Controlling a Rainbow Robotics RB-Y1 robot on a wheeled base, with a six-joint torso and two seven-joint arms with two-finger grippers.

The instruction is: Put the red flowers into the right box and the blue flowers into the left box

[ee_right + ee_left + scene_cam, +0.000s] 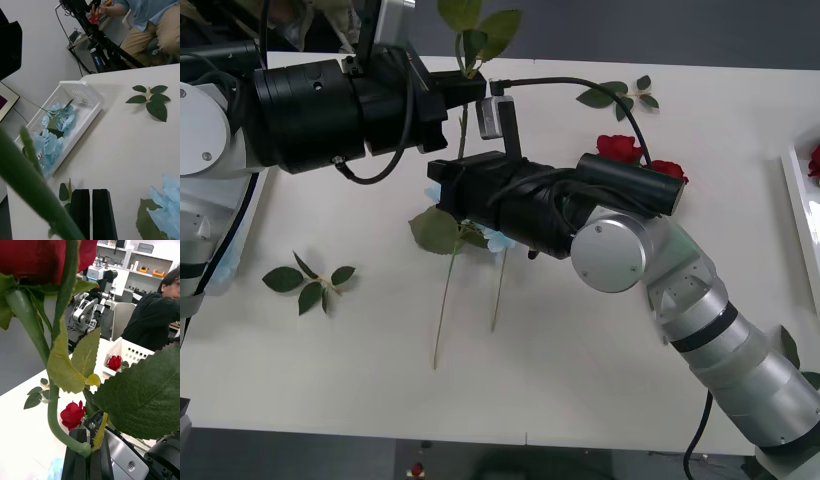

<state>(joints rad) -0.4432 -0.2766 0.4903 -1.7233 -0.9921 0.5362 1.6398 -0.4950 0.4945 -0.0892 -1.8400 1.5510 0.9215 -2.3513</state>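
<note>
Left gripper, raised over the white surface, has its jaws closed on the thin green stem of a red flower: deep-red bloom, serrated green leaves. Right gripper sits low over the surface, black ribbed jaws pressed together on a thin green stem. Just beside it lies a pale blue flower. Blue flowers, fluffy clusters, lie in the slotted white plastic left box. Red flowers lie loose behind the right arm. No readable writing.

A robotics lab: spare robot arms, parts shelves (tripod nearby).
</note>
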